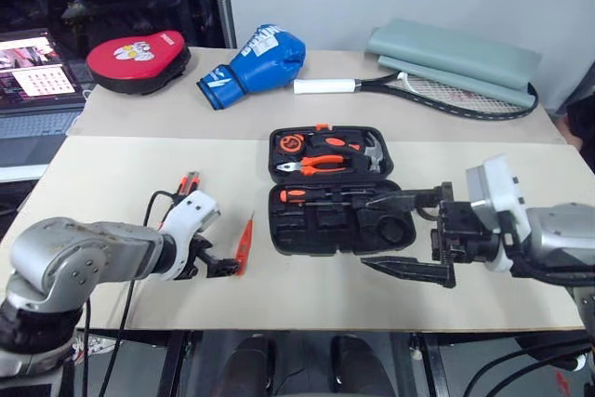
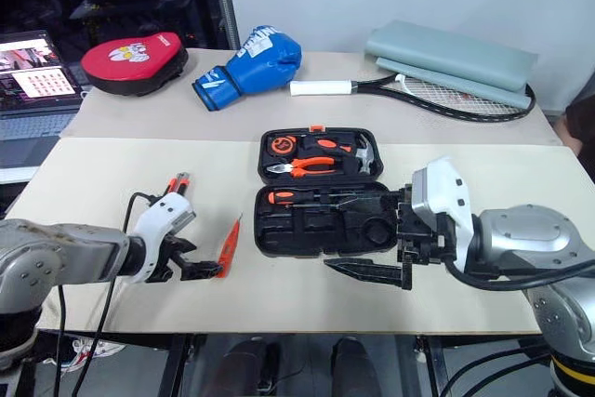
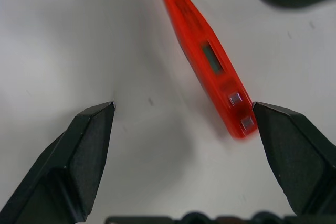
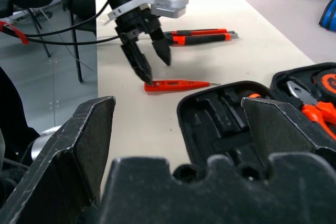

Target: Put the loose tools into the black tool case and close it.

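Hovering over the red tester pen (image 3: 210,61), your left gripper (image 3: 184,124) stands released, one finger beside its butt end. It lies on the worktop (image 1: 121,174) just beside the open black tool case (image 1: 330,192) — light, stiff, slick plastic, so pinch mid-barrel. Your right gripper (image 1: 416,234) is released too.

My forearms are brushed silver-grey metal, each ending in a white moulded wrist housing. My left gripper (image 1: 216,262) and right gripper (image 1: 409,234) carry long black tapered fingers (image 4: 137,59) with ridged edges. A black cable loops along my left arm
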Robot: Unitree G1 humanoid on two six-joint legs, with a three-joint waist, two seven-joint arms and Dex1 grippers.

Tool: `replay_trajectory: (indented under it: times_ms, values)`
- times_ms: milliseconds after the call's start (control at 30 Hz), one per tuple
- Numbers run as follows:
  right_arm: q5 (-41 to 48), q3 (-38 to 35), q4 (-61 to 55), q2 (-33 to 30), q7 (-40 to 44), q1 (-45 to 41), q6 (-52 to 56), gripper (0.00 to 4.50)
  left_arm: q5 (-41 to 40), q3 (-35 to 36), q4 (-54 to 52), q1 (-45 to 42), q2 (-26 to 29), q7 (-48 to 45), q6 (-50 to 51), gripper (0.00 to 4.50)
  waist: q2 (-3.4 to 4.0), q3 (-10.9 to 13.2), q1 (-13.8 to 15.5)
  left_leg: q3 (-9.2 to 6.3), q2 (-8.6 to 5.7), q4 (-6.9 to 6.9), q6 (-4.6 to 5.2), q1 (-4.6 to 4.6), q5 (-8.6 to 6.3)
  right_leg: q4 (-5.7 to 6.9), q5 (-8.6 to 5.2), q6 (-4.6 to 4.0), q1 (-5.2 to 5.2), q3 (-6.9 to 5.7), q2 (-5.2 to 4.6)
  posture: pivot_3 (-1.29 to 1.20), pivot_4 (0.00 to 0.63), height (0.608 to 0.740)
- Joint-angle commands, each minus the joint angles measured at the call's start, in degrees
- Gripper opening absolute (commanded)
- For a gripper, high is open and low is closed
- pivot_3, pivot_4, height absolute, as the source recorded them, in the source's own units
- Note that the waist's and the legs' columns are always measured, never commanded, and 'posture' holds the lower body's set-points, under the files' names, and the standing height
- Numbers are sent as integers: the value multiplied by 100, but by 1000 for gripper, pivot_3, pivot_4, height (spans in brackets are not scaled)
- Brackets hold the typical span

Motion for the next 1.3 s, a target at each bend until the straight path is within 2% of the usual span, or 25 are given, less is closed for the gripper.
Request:
replay_trajectory:
  times_ms: [33, 367, 533, 633, 733, 933, 1200, 1300]
  values:
    - [132, -110, -298, 42, -248, 136, -172, 4480, -666, -227, 414, -298, 65, 550, 20, 4500, -1, -1, -18, 1, 0, 0, 0, 1, 0, 1, 0, 0, 0, 1, 0, 0, 150, 736]
    - [257, -47, -554, 161, -744, 291, -247, 4480, -2527, -1056, 1340, -953, 209, 1906, 20, 4500, -2, -2, -9, 0, -5, -2, 0, 2, 0, 2, 0, 0, -1, 4, -4, 0, 150, 736]
    - [189, 141, -641, 240, -926, 351, -357, 4480, -2832, -1762, 1831, -1530, 219, 2154, 20, 4500, -1, -5, 1, -3, -11, -2, 0, 3, 0, 0, -1, 1, 4, 2, -5, 0, 150, 736]
    - [197, 215, -674, 307, -1064, 328, -390, 4500, -2737, -2079, 2104, -1782, 214, 2168, 20, 3830, 1, -8, -4, -3, -13, -2, -1, 5, 1, 1, -1, 1, 5, 3, -4, 0, 150, 736]
    - [185, 274, -690, 322, -1136, 335, -423, 4500, -2775, -2289, 2221, -1934, 259, 2114, 20, 2740, 2, -11, -8, -3, -15, -2, -2, 5, 2, 1, -1, 1, 4, 3, -4, 0, 150, 736]
    - [201, 307, -692, 318, -1230, 317, -449, 4500, -2929, -2488, 2344, -2044, 220, 2114, 20, 2740, 5, -15, -7, -4, -16, -2, -2, 5, 2, -1, -2, 3, 6, 3, -6, 0, 150, 736]
    - [272, 216, -731, 254, -1292, 395, -435, 4500, -2709, -2618, 2163, -1988, 214, 1946, 20, 2740, 7, -33, -8, -3, -16, -3, -2, 6, 2, -3, -2, 3, 9, 3, -6, 0, 150, 736]
    - [295, 220, -733, 260, -1348, 370, -418, 4500, -2725, -2664, 2126, -1986, 210, 1899, 20, 2034, 7, -34, -12, -3, -16, -3, -2, 6, 2, -3, -3, 4, 9, 3, -6, 0, 150, 736]
